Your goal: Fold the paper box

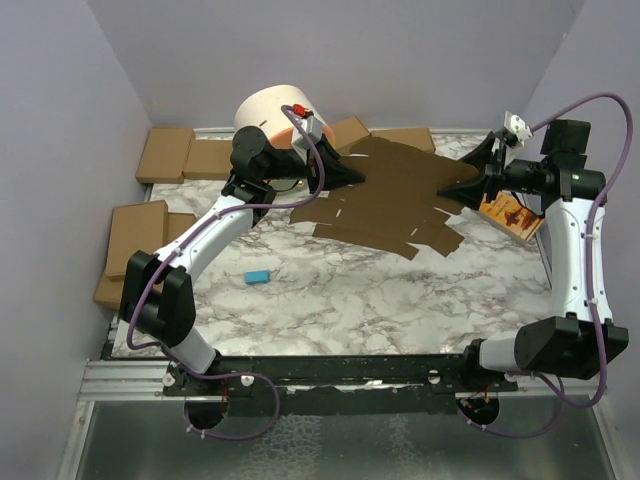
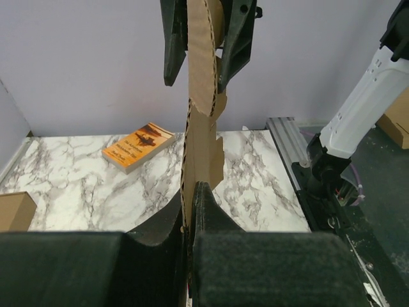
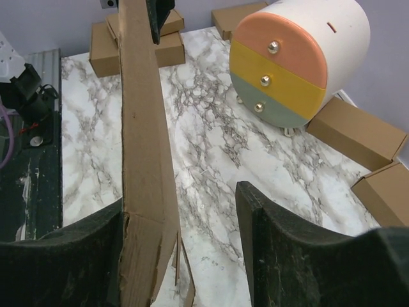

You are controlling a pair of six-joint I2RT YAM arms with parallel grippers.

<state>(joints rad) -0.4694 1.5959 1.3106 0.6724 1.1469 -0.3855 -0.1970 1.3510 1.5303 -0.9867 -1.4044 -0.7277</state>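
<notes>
Brown cardboard paper box [image 1: 400,195], a flat die-cut sheet, spans between both grippers over the marble table [image 1: 350,290]. Left gripper [image 2: 192,198] is pinched tight on its edge. Right gripper [image 3: 182,204] is parted: the sheet touches one finger, with a gap to the other. Left wrist and top external views show the orange booklet [image 2: 137,147]. Right wrist view shows the pastel drawer unit [image 3: 294,64].

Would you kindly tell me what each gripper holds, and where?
The left gripper clamps the paper box by its edge; the right gripper is open around the opposite edge, holding nothing.
</notes>
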